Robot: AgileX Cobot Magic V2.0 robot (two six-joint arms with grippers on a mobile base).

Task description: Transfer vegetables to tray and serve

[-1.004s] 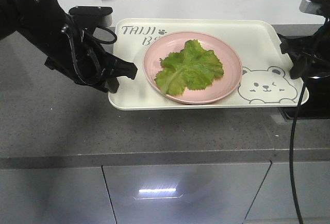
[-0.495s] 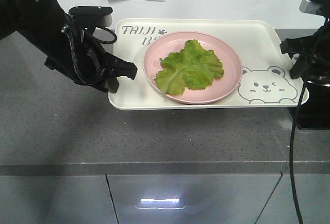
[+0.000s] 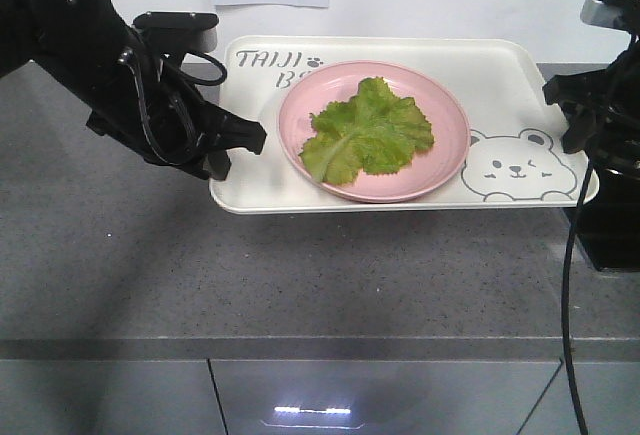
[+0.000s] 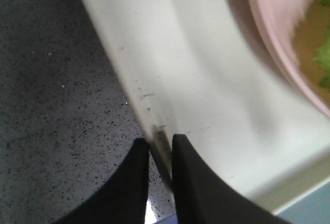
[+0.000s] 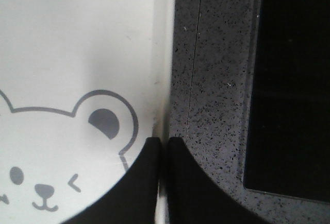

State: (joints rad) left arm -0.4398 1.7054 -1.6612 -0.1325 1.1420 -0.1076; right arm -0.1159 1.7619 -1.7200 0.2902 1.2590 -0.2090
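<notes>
The cream tray (image 3: 505, 85) with the bear drawing hangs above the grey counter, held at both short ends. On it stands a round pink plate (image 3: 450, 120) bearing the vegetables (image 3: 370, 130), green crinkled lettuce leaves. My left gripper (image 3: 228, 150) is shut on the tray's left rim (image 4: 154, 131), one finger inside and one outside. My right gripper (image 3: 575, 135) is shut on the tray's right rim (image 5: 164, 105), next to the bear's ear. The plate's edge (image 4: 273, 54) and a bit of lettuce (image 4: 322, 59) show in the left wrist view.
The speckled grey counter (image 3: 300, 265) lies beneath the tray, with its front edge and cabinet doors (image 3: 350, 395) below. A black panel (image 5: 291, 85) is set in the counter to the right of the tray. A white wall stands behind.
The tray and both grippers stay in the same place in view, while the counter edge and cabinets slide downward and the black object at the right shifts lower.
</notes>
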